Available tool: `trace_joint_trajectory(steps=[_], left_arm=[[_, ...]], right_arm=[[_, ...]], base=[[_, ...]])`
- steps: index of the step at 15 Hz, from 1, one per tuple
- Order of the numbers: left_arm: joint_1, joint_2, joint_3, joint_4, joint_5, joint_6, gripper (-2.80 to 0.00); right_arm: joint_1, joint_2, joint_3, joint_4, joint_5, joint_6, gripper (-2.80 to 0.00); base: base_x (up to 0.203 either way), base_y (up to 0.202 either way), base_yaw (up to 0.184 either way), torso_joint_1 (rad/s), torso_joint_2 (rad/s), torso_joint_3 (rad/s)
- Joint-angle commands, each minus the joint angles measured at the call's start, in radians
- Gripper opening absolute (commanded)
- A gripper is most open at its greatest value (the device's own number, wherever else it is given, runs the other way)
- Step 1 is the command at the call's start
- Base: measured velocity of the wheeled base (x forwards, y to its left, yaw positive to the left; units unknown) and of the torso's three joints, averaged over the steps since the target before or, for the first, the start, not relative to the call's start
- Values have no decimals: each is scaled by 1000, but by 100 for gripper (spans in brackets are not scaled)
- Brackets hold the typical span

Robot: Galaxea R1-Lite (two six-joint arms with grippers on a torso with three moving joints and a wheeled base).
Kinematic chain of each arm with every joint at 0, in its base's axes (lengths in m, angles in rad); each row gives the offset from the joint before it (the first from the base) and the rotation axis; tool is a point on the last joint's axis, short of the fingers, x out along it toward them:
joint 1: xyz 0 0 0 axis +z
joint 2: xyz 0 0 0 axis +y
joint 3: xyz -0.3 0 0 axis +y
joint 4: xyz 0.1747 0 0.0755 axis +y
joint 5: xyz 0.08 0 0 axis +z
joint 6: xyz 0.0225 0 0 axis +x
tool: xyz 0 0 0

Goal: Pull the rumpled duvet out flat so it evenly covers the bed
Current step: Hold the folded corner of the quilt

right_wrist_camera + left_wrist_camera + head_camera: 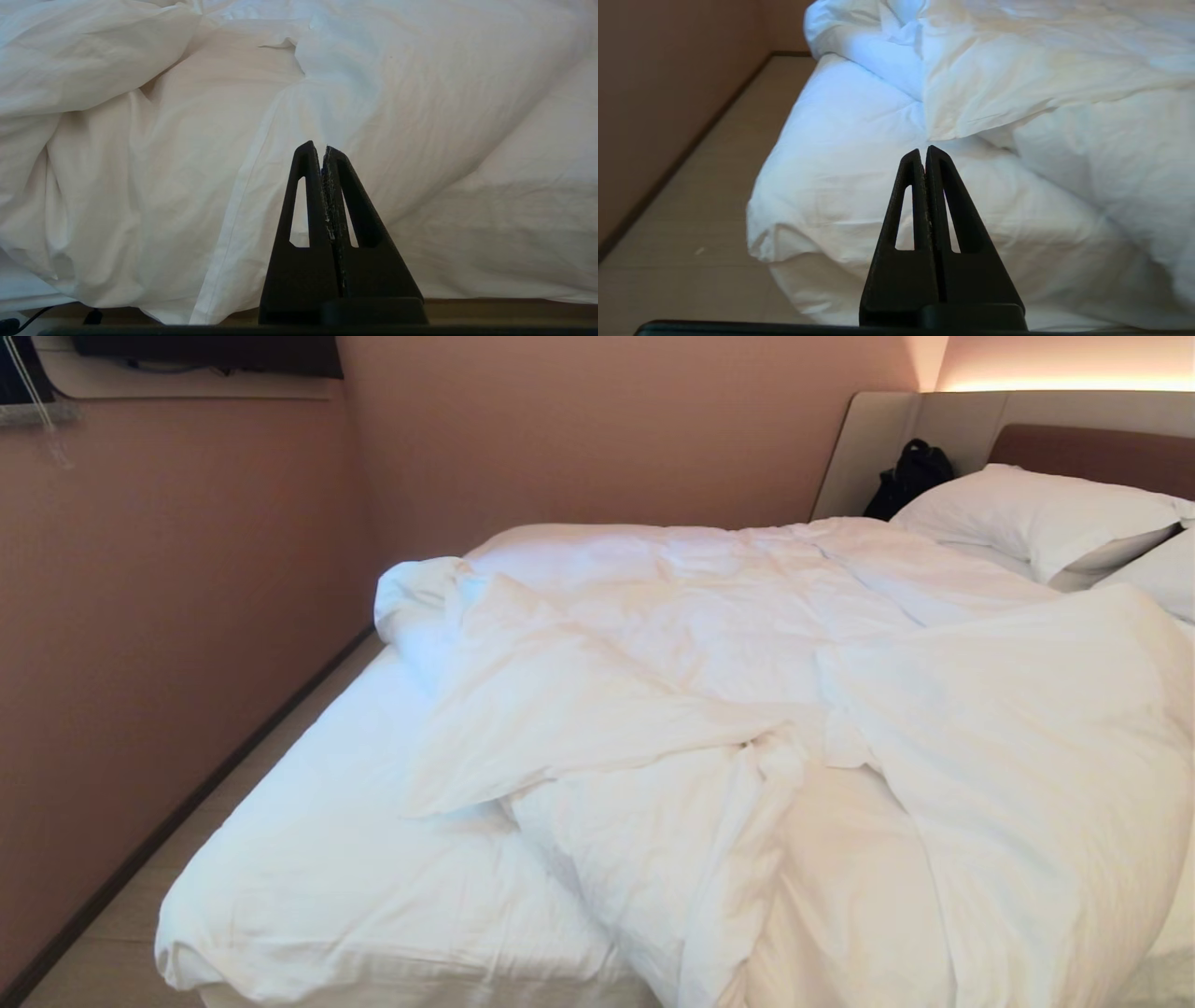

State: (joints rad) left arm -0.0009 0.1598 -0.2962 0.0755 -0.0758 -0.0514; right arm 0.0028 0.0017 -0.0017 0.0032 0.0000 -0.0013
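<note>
Nearest the robot, the left gripper (pixel 924 151) is hanging off the bed's near-left corner with its jaws pressed together on nothing, pointing at the corner bulge of white bedding. The right gripper (pixel 322 148) is sitting low at the bed's near edge, jaws likewise together and empty, facing a long crease in the cloth. Neither arm is showing in the head view.

Just beyond them the duvet (pixel 709 709) is lying bunched across the bed (pixel 308 887): a folded-over flap is pointing toward the near-left corner, a thick heap is spilling over the near edge at the right, and the near-left part is lying flatter and uncovered by the folds. Further back the duvet is reaching a far-left corner that is curled up by the wall (pixel 168 569). Furthest off, two pillows (pixel 1036 518) are resting against the headboard (pixel 1092 453), with a black bag (pixel 910 476) beside them.

The likely trouble: white on white, the jaws may be closing on the sheet instead of the duvet, or pinching only the top layer of a fold, so a pull would be dragging one ply and tightening the bunch. Pulling one side alone could be skewing the cover or sliding it off the edge.
</note>
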Motion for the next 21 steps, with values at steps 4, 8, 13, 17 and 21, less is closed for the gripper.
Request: trace_joint_trajectory(steps=[4,8,13,17,21], left_arm=[[-1,561,-236,-60,-147,-80,-280],[-1,847,-358,-143,-220,-100,-280],[-15,1553,-711,-125,-263,-75,-280],[-26,1885,-1078,-21,-298,-63,-280],[-24,2006,-1276,170,-449,-22,-280]], right_arm=[[0,0,0,0,0,0,-280],[0,0,0,0,0,0,-280],[0,0,0,0,0,0,-280],[0,0,0,0,0,0,-280],[0,0,0,0,0,0,-280]], base=[[0,0,0,0,0,0],[0,0,0,0,0,0],[0,0,0,0,0,0],[0,0,0,0,0,0],[0,0,0,0,0,0]])
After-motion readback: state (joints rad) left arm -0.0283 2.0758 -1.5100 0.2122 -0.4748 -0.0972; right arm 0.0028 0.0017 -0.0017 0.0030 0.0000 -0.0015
